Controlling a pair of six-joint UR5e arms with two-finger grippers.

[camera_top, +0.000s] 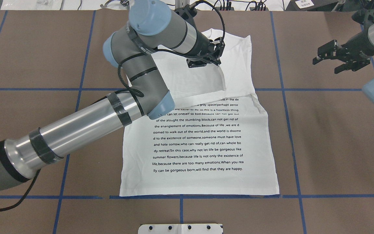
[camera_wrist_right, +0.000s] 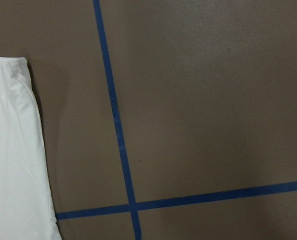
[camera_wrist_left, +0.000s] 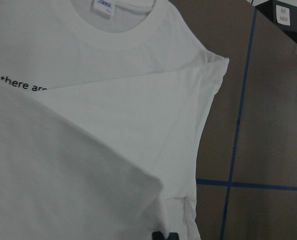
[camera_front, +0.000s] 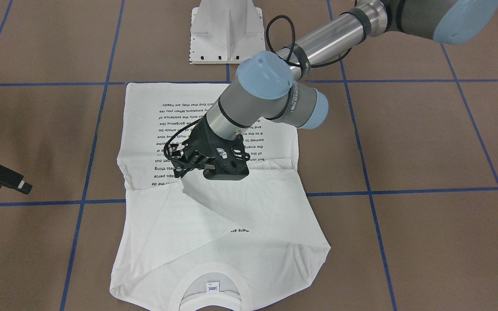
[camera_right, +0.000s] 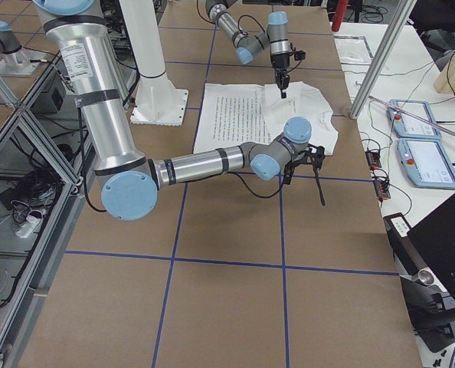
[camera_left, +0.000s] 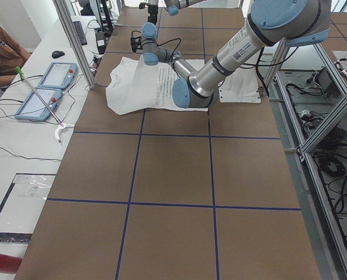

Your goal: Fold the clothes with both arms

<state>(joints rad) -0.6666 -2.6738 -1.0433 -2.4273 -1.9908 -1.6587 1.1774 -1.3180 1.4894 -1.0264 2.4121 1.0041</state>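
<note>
The white T-shirt [camera_top: 200,143] lies flat on the brown table, printed side up, with black text lines across its body. Its ribbed collar [camera_front: 212,280] with a small neck label [camera_front: 212,286] points away from the robot. My left gripper [camera_top: 218,62] hangs over the shirt's upper half, shut on a white fold of the shirt that it holds lifted and pulled across the chest [camera_front: 214,203]. In the left wrist view the raised cloth [camera_wrist_left: 63,170] fills the lower left. My right gripper [camera_top: 328,60] hovers open over bare table, off the shirt's side, holding nothing.
A white metal pedestal [camera_front: 227,30] stands at the robot's edge of the table, just behind the shirt's hem. Blue tape lines [camera_wrist_right: 116,125] grid the brown surface. A side bench holds two teach pendants [camera_left: 45,90], and a seated person [camera_left: 1,52] is beyond it.
</note>
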